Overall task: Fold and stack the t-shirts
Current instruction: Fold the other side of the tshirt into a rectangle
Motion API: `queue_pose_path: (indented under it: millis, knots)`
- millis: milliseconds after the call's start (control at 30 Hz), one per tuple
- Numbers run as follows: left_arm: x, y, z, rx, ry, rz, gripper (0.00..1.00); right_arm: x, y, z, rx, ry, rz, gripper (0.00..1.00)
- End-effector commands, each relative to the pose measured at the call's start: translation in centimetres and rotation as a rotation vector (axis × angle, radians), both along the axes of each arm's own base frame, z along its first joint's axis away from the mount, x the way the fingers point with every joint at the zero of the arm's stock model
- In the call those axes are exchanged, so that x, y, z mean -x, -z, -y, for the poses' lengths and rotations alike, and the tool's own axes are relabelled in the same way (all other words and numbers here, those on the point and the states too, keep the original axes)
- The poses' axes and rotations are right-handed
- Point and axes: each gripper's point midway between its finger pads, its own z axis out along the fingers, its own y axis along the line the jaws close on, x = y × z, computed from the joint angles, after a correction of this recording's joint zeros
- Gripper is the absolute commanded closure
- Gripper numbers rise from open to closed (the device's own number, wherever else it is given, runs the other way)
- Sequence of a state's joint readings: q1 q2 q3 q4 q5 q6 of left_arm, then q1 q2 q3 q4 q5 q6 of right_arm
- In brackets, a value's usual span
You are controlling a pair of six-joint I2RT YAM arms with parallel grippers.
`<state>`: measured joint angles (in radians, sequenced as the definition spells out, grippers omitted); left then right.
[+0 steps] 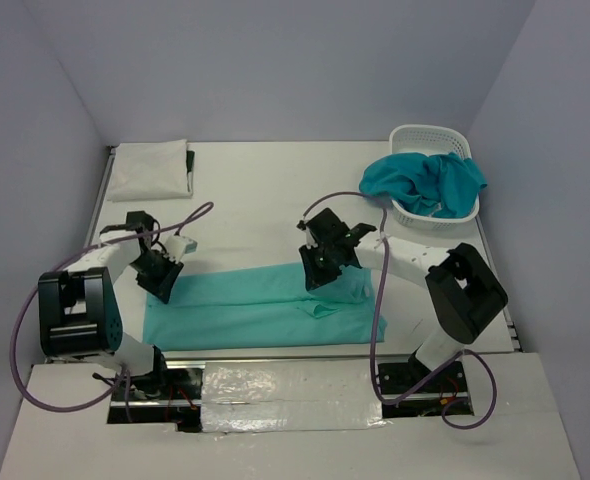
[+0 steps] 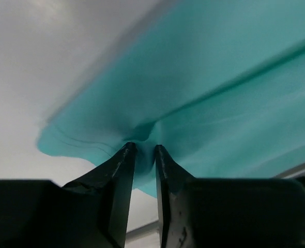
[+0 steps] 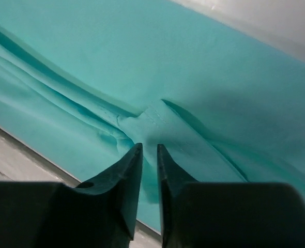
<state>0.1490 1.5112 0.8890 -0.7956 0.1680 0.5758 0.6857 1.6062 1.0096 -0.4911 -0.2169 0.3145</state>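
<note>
Mint cloth, thin and limp, is what I have under both tools; the mint tee (image 1: 255, 310) lies as a long band across the near part of the table (image 1: 265, 200), between the two arms, its near hem just beside the front edge. I judge it light and soft, with no stiffness to carry a fold on its own; it will sag and drag wherever it is not lifted, and a shallow pinch could slip off.

The left gripper (image 2: 145, 150) is at the band's left end, jaws narrow, with a pucker of cloth drawn in between the tips; I read that as a hold. The right gripper (image 3: 149, 150) sits over a stitched hem towards the right end, jaws equally narrow; I cannot tell whether cloth is caught there.

Hems and doubled layers are the places I would grip, both ends at once.

Room is good towards the far side, where bare table lies past the band; the white tee (image 1: 150, 168) lies folded at the far left corner, and the basket (image 1: 430, 133) with the teal tee (image 1: 425, 182) is far right, both well apart from my work.
</note>
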Motion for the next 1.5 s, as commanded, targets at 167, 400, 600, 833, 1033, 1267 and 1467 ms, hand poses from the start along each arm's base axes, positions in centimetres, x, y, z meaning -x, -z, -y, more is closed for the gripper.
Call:
queue_pose_path:
  millis: [167,400,600,833,1033,1267,1467]
  knots:
    - [5.7,-1.2,-1.1,-0.09,0.142,-0.036,0.65,2.8,2.3,0.7,0.028,-0.06,-0.036,0.87]
    - [5.1,-4.1,-0.4,-0.069,0.266,0.103,0.34,2.7,-0.1,1.0,-0.004,-0.069,0.008,0.81]
    - [-0.6,-9.8,-0.5,0.091,0.006,0.37,0.25,-2.7,-5.0,3.0,-0.098,0.116,0.086,0.44]
    - [-1.4,-3.2,-5.1,-0.081,-0.213,0.156,0.15,-6.2,0.0,12.8,0.098,0.487,-0.014,0.24]
    - [-0.9,0.0,-4.5,-0.046,-0.208,0.086,0.1,-6.6,3.7,13.4,0.147,0.493,-0.094,0.27]
    - [-1.2,1.9,-4.0,-0.003,-0.168,0.041,0.64,-8.1,4.9,12.2,0.129,0.473,-0.147,0.77]
    - [-8.2,0.0,-3.6,0.057,-0.175,0.204,1.0,-13.6,2.9,12.1,0.081,0.524,-0.082,1.0]
